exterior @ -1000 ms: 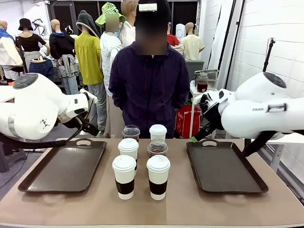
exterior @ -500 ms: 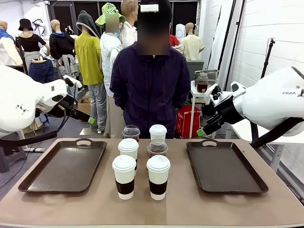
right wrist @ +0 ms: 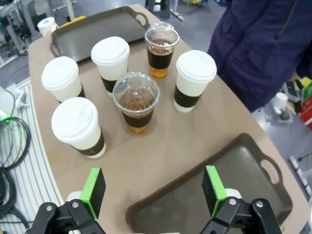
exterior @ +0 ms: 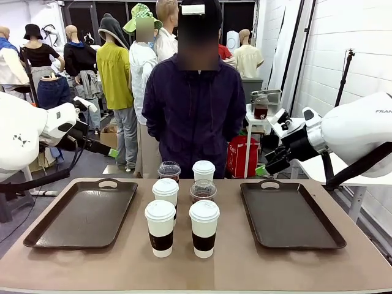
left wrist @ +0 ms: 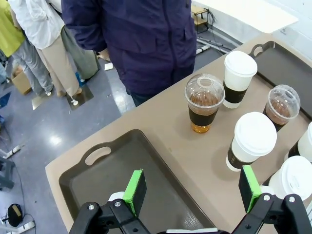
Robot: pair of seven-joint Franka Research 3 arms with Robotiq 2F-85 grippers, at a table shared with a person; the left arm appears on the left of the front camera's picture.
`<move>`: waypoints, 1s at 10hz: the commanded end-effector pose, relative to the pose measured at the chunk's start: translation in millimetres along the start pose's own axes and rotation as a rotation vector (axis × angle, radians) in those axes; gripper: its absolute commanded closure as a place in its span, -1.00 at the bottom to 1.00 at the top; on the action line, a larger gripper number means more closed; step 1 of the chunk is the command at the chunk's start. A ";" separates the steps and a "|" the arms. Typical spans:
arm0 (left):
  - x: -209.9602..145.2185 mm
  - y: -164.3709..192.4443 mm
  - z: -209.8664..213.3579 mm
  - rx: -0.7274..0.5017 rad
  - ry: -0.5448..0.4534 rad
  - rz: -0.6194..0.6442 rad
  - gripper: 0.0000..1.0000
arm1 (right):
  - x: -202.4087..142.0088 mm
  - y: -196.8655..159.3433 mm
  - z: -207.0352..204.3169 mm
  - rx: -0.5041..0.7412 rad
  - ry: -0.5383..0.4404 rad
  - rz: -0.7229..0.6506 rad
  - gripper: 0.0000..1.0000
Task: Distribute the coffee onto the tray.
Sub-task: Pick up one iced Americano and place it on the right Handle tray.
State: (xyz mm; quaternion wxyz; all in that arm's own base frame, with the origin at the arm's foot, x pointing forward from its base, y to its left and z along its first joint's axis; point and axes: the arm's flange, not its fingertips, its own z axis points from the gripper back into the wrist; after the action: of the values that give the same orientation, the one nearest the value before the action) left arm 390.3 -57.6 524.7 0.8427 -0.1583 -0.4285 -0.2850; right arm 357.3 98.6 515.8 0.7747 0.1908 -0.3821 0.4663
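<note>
— Desk [exterior: 245,263] looks tidy from where I stand. Where is the coffee?

— All six cups stand in a bunch in the middle, on the bare top between the left tray [exterior: 82,213] and the right tray [exterior: 288,214], apart from both. Nearest the robot are two white lidded cups with brown sleeves, side by side: the front-left paper cup [exterior: 160,228] and the front-right paper cup [exterior: 204,228]. Behind them stands a third paper cup [exterior: 165,191], with a clear cup [exterior: 203,191] of brown drink just beside it. At the far edge, right in front of the person [exterior: 193,110], are a second clear cup [exterior: 169,170] and the fourth paper cup [exterior: 204,170].

— And the arms?

— Both are up off the desk, out at the sides. The left pincer [left wrist: 192,185] hangs in the air near the far, handled end of the left tray. Its green pads [left wrist: 135,187] are spread wide with nothing between them. The right pincer [right wrist: 153,187] is much the same: jaws wide apart, gripping nothing, up near the handle end of the right tray.

— Is anyone touching the cups?

— No. Every lid is on, every cup is upright, and both pincers are well apart from them. The person stands upright close to the far edge, behind the bunch.
</note>
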 end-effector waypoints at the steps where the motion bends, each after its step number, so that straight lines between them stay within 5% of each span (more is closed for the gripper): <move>1: -68.2 -25.9 -0.7 -0.020 -0.045 -0.014 -1.00 | 0.6 -6.0 -11.3 0.018 -0.007 0.034 -1.00; 2: -64.8 -27.5 -1.0 0.024 -0.030 0.003 -1.00 | 4.6 -1.3 -14.1 -0.050 0.028 0.031 -1.00; 3: -1.2 1.5 -3.2 -0.006 -0.007 0.003 -1.00 | -1.0 -0.2 -2.3 0.006 0.000 0.011 -1.00; 10: -1.2 1.5 -3.2 -0.006 -0.007 0.003 -1.00 | -1.0 -0.2 -2.3 0.006 0.000 0.011 -1.00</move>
State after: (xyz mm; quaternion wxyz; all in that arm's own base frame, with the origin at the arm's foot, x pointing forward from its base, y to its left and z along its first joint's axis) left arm 393.4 -59.0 521.4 0.8401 -0.1613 -0.4329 -0.2843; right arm 357.4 100.2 514.2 0.7764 0.1825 -0.3806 0.4681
